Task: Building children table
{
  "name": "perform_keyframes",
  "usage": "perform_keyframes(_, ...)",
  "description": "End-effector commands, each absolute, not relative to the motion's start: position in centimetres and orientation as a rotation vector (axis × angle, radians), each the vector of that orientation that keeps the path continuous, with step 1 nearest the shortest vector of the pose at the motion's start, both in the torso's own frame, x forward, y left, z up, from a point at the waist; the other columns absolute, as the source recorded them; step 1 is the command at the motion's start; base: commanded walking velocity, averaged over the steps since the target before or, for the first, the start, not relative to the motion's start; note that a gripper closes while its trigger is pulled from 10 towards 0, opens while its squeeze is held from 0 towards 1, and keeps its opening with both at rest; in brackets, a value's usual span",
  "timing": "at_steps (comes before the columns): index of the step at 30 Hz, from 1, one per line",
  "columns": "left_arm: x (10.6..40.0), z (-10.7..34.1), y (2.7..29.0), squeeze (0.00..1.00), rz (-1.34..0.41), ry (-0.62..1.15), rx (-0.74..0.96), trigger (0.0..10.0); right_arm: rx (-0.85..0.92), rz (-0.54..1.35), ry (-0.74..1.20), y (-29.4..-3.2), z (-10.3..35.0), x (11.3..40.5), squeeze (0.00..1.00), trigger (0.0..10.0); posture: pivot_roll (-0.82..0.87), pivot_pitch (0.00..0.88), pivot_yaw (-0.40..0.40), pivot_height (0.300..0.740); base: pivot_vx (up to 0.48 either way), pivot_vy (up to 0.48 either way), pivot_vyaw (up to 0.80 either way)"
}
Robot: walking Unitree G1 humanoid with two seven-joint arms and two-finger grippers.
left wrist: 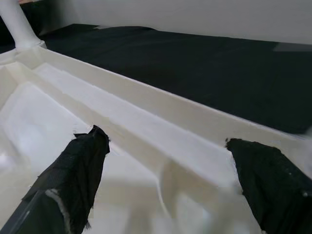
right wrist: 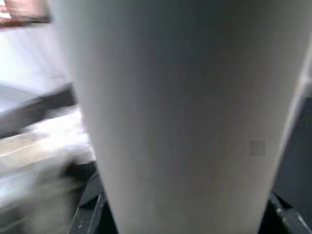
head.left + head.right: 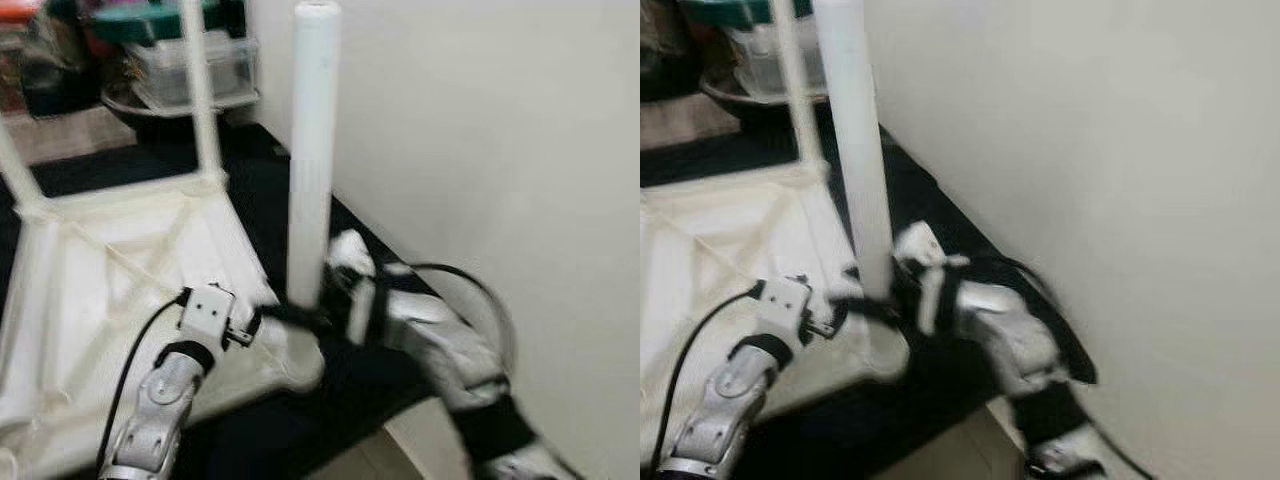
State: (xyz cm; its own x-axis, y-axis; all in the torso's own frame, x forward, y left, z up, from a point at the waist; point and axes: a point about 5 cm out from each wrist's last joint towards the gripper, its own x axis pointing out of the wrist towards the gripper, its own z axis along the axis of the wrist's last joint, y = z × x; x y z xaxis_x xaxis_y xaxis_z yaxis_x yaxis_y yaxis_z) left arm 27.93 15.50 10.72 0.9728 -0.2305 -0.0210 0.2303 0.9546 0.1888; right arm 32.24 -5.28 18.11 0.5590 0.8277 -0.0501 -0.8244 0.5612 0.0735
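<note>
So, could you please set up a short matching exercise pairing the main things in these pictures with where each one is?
Things:
1. upright white table leg
2. left gripper
3. upturned white plastic tabletop
4. clear plastic storage box

Places:
A. lying on the black mat
B. open over the tabletop's rim
C. far back, beyond the mat
D. standing at the near corner, by the right gripper

Pairs: 1-D, 2-B, 3-A, 4-C

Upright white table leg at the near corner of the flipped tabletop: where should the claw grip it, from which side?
Low on the shaft, just above the corner socket, coming in level from the robot's right. The white leg is a straight upright round tube, so fingers closing across it seat evenly. The right claw is already there; the left claw is open over the tabletop rib.
</note>
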Motion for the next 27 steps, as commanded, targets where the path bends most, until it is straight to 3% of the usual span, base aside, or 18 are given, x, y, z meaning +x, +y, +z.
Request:
perform_keyframes(1,27.8,10.5,15.7,0.00,-0.230,0.009,0.199,10.0,0.050,0.551,0.241,-8.4,15.1,34.5,0.00,0.0,0.10,0.000,-0.058,0.740,0.000,0.000,0.00)
perform_keyframes(3,27.9,10.5,15.6,0.00,-0.236,0.010,0.199,10.0,0.075,0.272,0.299,-10.7,13.8,35.1,0.00,0.0,0.10,0.000,-0.053,0.740,0.000,0.000,0.00)
perform_keyframes(7,28.2,10.6,15.3,0.00,-0.244,0.007,0.200,10.0,0.083,0.206,0.310,-11.4,13.6,34.3,0.00,0.0,0.09,0.000,-0.049,0.740,0.000,0.000,0.00)
perform_keyframes(8,28.2,10.6,15.3,0.00,-0.247,0.005,0.200,10.0,0.046,0.243,0.283,-10.8,14.0,33.7,0.00,7.3,0.09,0.000,-0.047,0.740,0.000,0.000,0.00)
perform_keyframes(9,28.3,10.7,15.2,0.00,-0.248,0.004,0.200,10.0,0.007,0.302,0.251,-9.9,14.5,33.0,0.00,10.0,0.09,0.000,-0.047,0.740,0.000,0.000,0.00)
perform_keyframes(12,28.3,10.7,15.3,0.00,-0.249,0.004,0.200,10.0,0.045,0.450,0.213,-8.0,15.4,31.9,0.00,10.0,0.09,0.000,-0.041,0.740,0.000,0.000,0.00)
perform_keyframes(13,28.3,10.6,15.2,0.00,-0.252,0.006,0.200,10.0,0.092,0.567,0.148,-7.1,16.4,31.3,0.75,10.0,0.08,0.000,-0.036,0.740,0.000,0.000,0.00)
perform_keyframes(15,28.3,10.6,15.2,0.00,-0.252,0.006,0.200,10.0,0.092,0.567,0.148,-7.1,16.4,31.3,0.75,10.0,0.08,0.000,-0.036,0.740,0.000,0.000,0.00)
perform_keyframes(16,28.4,10.6,15.2,0.00,-0.254,0.007,0.201,10.0,0.139,0.655,0.097,-6.5,17.3,31.0,1.00,10.0,0.08,0.000,-0.036,0.740,0.000,0.000,0.00)
perform_keyframes(17,28.4,10.6,15.2,0.00,-0.255,0.006,0.202,10.0,0.141,0.790,0.064,-5.9,18.2,30.8,1.00,10.0,0.08,0.000,-0.041,0.740,0.000,0.000,0.00)
perform_keyframes(20,28.5,10.6,15.1,0.00,-0.256,0.005,0.202,10.0,0.134,0.874,0.050,-5.6,18.7,30.6,1.00,10.0,0.08,0.000,-0.041,0.740,0.000,0.000,0.00)
perform_keyframes(21,28.5,10.7,15.2,0.00,-0.255,0.002,0.202,10.0,0.135,0.959,0.031,-5.5,19.4,30.3,0.00,10.0,0.09,0.000,-0.045,0.740,0.000,0.000,0.00)
perform_keyframes(22,28.4,10.7,15.3,0.00,-0.249,-0.002,0.200,10.0,0.134,1.220,-0.023,-6.1,20.7,28.9,0.00,10.0,0.09,0.000,-0.056,0.740,0.000,0.000,0.00)
perform_keyframes(27,28.2,10.6,15.4,0.00,-0.244,0.000,0.199,10.0,0.042,1.379,-0.009,-6.3,20.2,28.1,0.00,10.0,0.10,0.000,-0.064,0.740,0.000,0.000,0.00)
